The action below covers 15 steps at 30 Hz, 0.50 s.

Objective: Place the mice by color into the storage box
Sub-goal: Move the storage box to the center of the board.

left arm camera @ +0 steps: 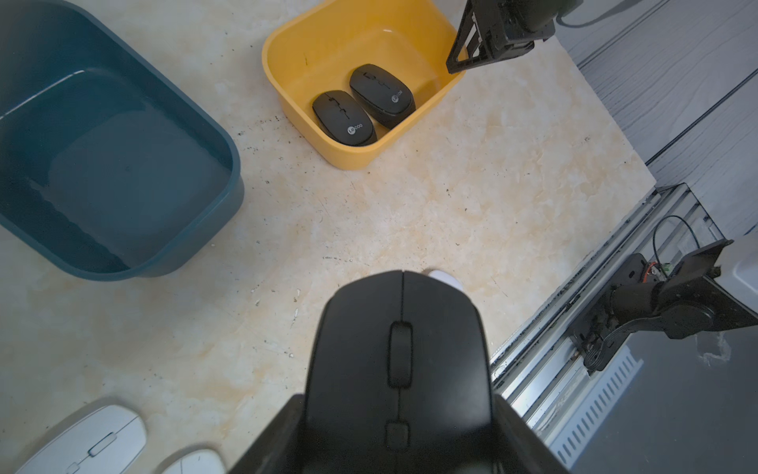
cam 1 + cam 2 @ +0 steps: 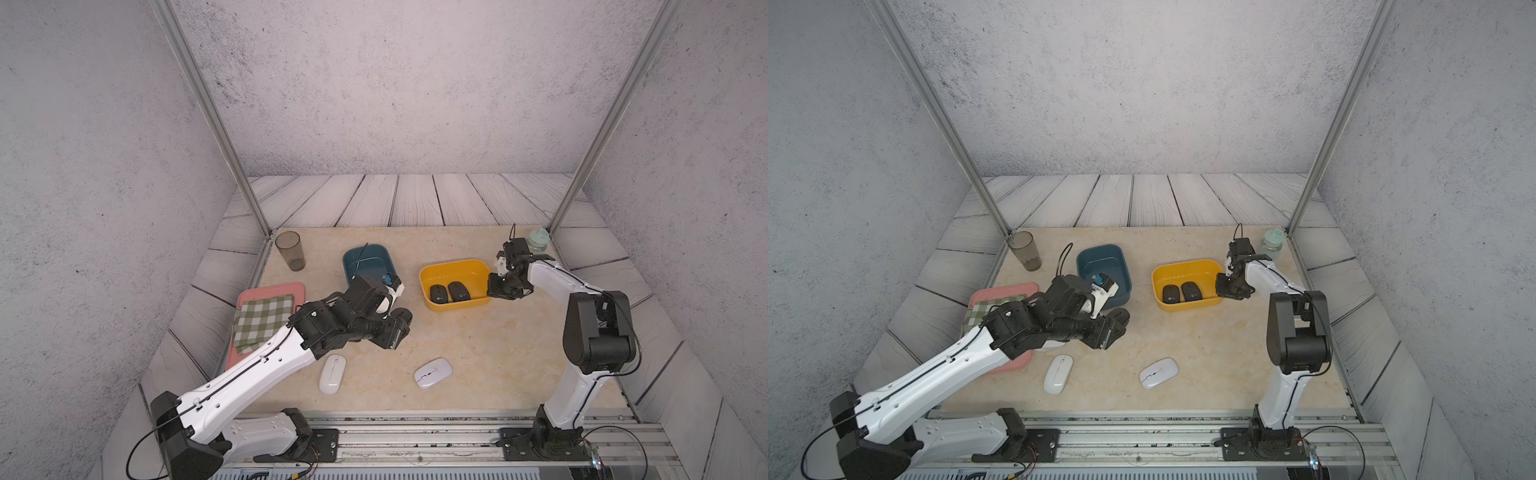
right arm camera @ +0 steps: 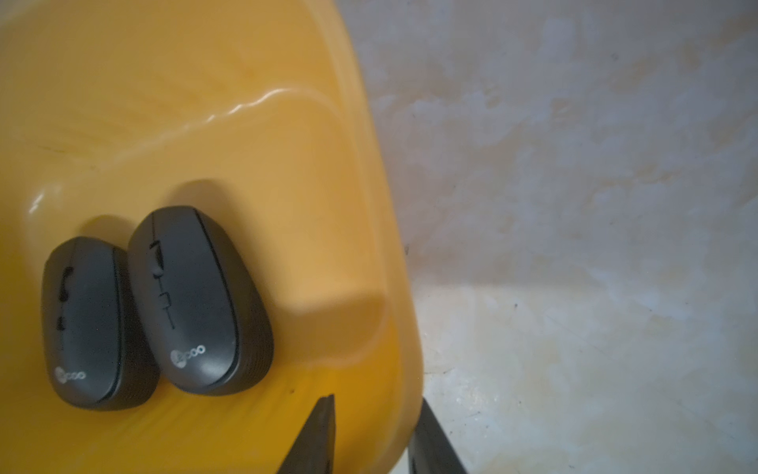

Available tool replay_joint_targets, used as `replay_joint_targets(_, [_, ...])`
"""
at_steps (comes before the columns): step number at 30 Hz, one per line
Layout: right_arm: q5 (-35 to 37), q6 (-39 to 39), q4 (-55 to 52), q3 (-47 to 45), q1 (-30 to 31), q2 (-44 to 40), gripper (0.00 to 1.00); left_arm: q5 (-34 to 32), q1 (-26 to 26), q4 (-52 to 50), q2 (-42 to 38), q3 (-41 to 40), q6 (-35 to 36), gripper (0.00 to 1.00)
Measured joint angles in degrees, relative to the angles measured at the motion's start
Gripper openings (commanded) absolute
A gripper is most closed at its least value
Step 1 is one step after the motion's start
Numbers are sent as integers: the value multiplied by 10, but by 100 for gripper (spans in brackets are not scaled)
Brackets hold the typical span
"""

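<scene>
My left gripper [image 1: 400, 410] is shut on a black mouse [image 1: 400, 361], held above the table in front of the blue storage box [image 2: 368, 253]. That box is empty. Two more black mice [image 2: 439, 293] [image 2: 459, 291] lie side by side in the yellow storage box [image 2: 455, 266]. My right gripper [image 3: 373, 431] straddles this box's right-hand wall [image 3: 369, 287], one finger inside and one outside, closed in on it. Two white mice [image 2: 332, 374] [image 2: 433, 372] lie on the table near the front. A third white mouse [image 2: 1050, 345] peeks out from under my left arm.
A smoky glass tumbler [image 2: 290, 250] stands at the back left. At the left lies a pink tray [image 2: 270, 287] with a green checkered cloth [image 2: 262, 322] on it. A pale green bottle [image 2: 538, 240] stands behind my right wrist. A metal rail [image 2: 415, 436] runs along the front edge.
</scene>
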Motion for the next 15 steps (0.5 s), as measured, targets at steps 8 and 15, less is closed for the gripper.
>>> replay_joint_targets(8, [5, 26, 0, -82, 19, -46, 24, -10, 14, -13, -4, 0, 4, 46])
replay_joint_targets(15, [-4, 80, -48, -136, 42, -130, 28, -5, 14, -9, 24, 14, 5, 46])
